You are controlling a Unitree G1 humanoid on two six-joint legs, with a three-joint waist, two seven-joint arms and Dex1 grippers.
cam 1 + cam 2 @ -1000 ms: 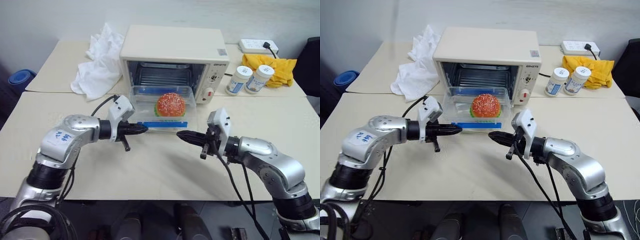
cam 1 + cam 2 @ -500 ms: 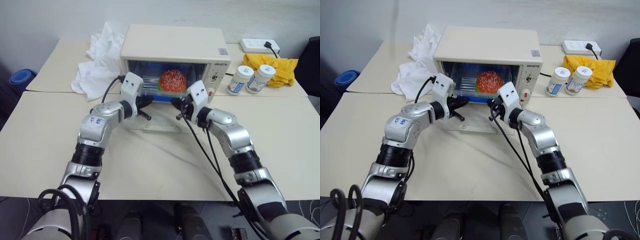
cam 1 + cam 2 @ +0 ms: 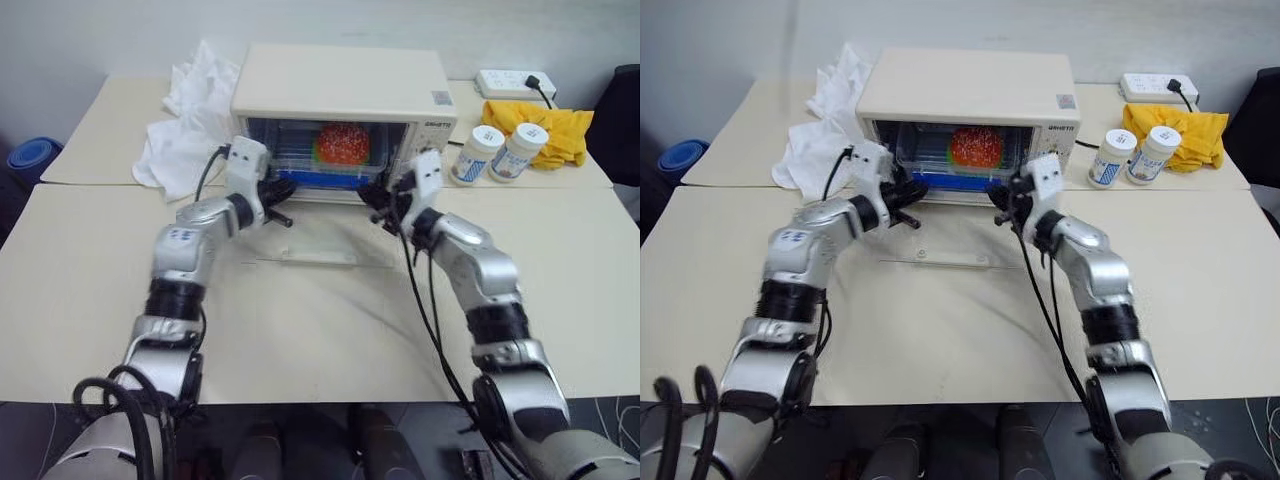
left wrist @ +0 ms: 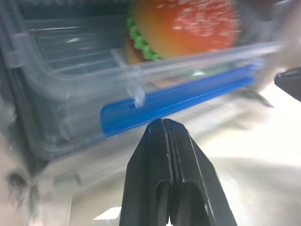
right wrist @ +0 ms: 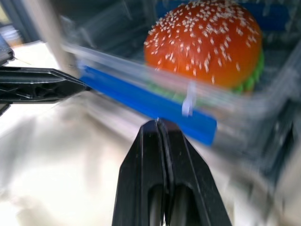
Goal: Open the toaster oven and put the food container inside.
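Surface: cream tables (image 3: pixel 320 330) pushed together, pale wall behind.
Oven (image 3: pixel 340 85): cream-white, at the back of the near table, glass door (image 3: pixel 305 240) dropped flat toward the robot.
Container (image 3: pixel 320 160): clear box with a blue strip (image 4: pixel 174 101) along its near edge, sitting inside the oven mouth with a sesame burger (image 5: pixel 202 44) in it.
Left gripper (image 3: pixel 283 190): fingers pressed together, holding nothing, tip at the left end of the blue strip; contact cannot be told.
Right gripper (image 3: pixel 368 194): fingers pressed together, empty, tip close to the strip's right end.
Cloth (image 3: pixel 190 120): white, crumpled, left of the oven.
Jars (image 3: pixel 497 152): two white ones right of the oven, in front of a yellow cloth (image 3: pixel 545 125).
Power strip (image 3: pixel 515 82): white, at the back right.
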